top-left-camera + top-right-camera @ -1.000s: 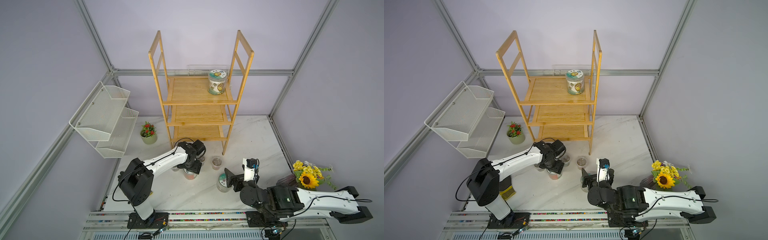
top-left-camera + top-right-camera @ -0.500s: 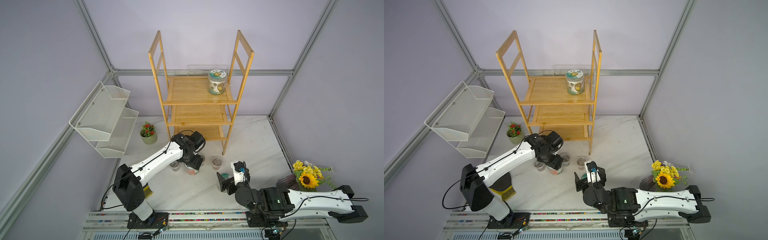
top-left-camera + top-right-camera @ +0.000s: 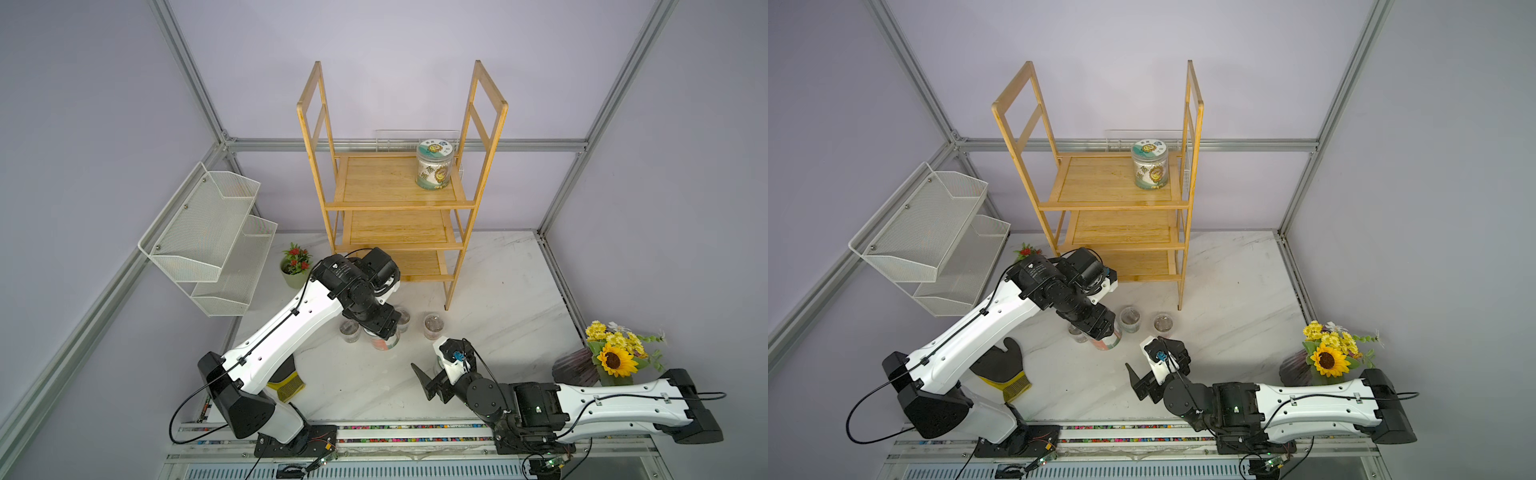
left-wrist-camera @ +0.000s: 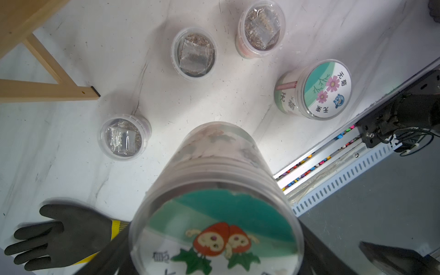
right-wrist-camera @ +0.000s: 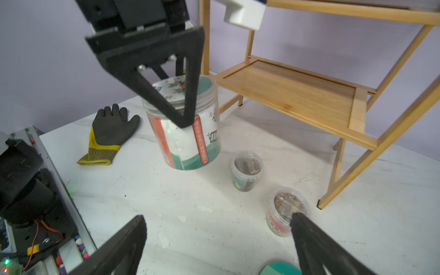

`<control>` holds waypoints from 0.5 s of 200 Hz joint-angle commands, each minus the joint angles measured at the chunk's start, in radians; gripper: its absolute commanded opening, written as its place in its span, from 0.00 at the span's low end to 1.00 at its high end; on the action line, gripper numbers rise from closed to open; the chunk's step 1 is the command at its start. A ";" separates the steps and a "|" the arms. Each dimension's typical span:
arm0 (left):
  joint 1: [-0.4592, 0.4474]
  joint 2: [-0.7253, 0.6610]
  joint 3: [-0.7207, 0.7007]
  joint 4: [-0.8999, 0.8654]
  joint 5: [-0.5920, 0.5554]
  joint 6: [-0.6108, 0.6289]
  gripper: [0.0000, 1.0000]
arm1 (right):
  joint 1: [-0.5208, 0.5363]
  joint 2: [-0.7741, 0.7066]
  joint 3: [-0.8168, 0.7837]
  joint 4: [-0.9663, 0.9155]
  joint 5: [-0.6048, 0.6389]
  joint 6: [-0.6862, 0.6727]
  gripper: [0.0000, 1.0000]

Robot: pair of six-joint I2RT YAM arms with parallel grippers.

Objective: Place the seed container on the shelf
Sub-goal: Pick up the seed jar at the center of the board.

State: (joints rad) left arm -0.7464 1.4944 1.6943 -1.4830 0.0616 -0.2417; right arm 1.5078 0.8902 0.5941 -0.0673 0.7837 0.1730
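Right gripper (image 5: 217, 216) withdrawn low, agape; left gripper (image 3: 382, 333) clasps seed container (image 5: 188, 145).

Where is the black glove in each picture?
In a top view: glove mostly hidden under the left arm, yellow cuff showing.
In a top view: glove beside the left arm, black palm showing.
Left wrist: glove flat beside the strawberry jar.
Right wrist: glove beside that jar.
Shared landmark: the bamboo shelf.

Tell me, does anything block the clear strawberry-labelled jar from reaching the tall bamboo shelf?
Only small clear seed tubs stand between the clear strawberry-labelled jar, in the left gripper, and the tall bamboo shelf; above them, nothing visible does.
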 commanded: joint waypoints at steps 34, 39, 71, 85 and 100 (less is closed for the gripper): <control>0.004 -0.073 -0.005 0.002 0.067 0.022 0.66 | 0.006 0.040 -0.078 0.340 -0.111 -0.189 0.97; 0.004 -0.109 -0.007 0.003 0.072 0.022 0.66 | 0.006 0.046 -0.083 0.359 -0.120 -0.198 0.97; 0.004 -0.128 -0.019 0.008 0.087 0.022 0.66 | 0.006 0.070 -0.118 0.484 -0.162 -0.268 0.97; 0.005 -0.135 -0.025 0.014 0.097 0.022 0.66 | 0.006 0.084 -0.125 0.518 -0.161 -0.290 0.97; 0.005 -0.138 -0.032 0.019 0.104 0.022 0.67 | 0.006 0.100 -0.129 0.541 -0.164 -0.306 0.97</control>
State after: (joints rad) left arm -0.7464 1.3865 1.6688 -1.4895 0.1295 -0.2417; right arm 1.5093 0.9684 0.4774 0.3531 0.6449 -0.0654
